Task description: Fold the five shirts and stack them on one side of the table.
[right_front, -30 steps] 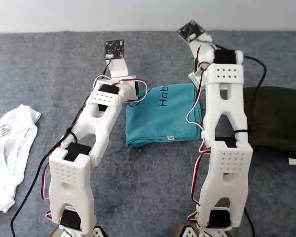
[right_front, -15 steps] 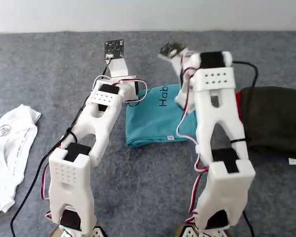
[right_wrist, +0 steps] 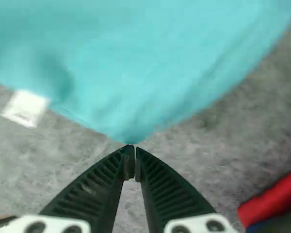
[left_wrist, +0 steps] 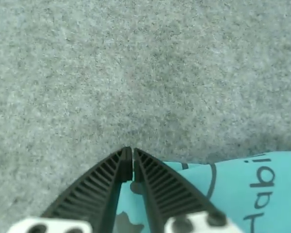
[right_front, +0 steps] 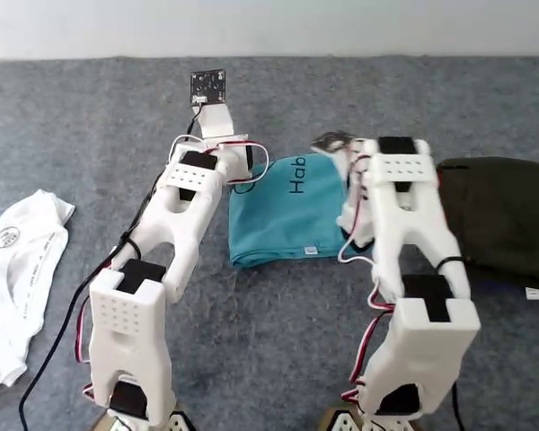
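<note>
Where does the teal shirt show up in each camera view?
High view: the teal shirt lies folded between the two arms.
Left wrist view: teal shirt beside and under the left gripper.
Right wrist view: teal shirt just beyond the right gripper.
Shared landmark: its white tag, in high and right wrist views.

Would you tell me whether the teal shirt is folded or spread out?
Folded: the teal shirt lies as a compact rectangle with a rounded, doubled near edge.

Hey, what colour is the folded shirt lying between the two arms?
The folded shirt is teal. The high view shows it best.
</note>
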